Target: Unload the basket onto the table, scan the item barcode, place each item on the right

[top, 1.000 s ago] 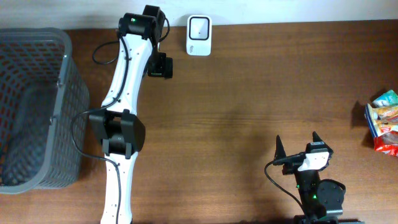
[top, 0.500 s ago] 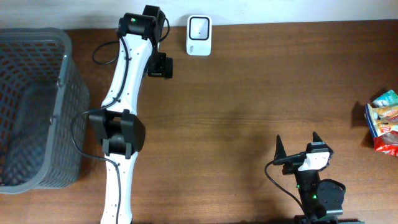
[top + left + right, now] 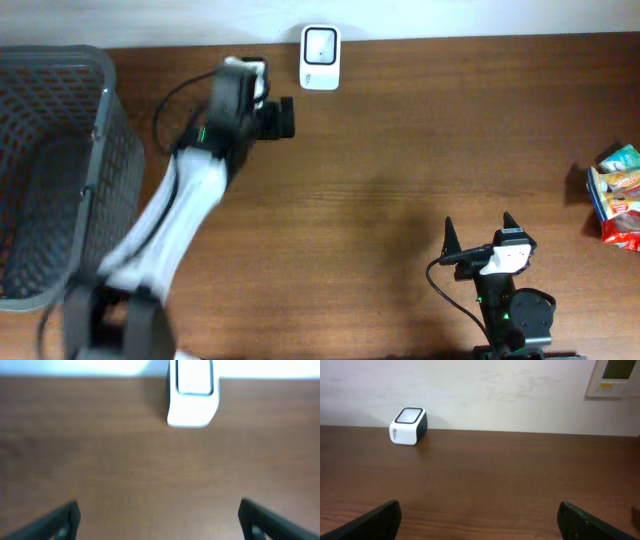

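Observation:
The white barcode scanner [image 3: 320, 58] stands at the table's far edge; it also shows in the left wrist view as a scanner [image 3: 192, 397] and in the right wrist view as a small box [image 3: 408, 426]. The items, colourful snack packets [image 3: 617, 195], lie at the right edge; no barcode shows. My left gripper [image 3: 280, 118] hovers just left of and in front of the scanner, open and empty [image 3: 159, 520]. My right gripper [image 3: 479, 228] rests near the front right, open and empty [image 3: 480, 520], well away from the packets.
A grey mesh basket [image 3: 100, 150] fills the left end of the table. The left arm stretches diagonally from the front left up to the scanner area. A wall panel [image 3: 615, 377] hangs behind the table at the right.
The left arm has swung into a lower diagonal stretch, blurred with motion, and its gripper has shifted slightly right toward the scanner. The right arm has not moved.

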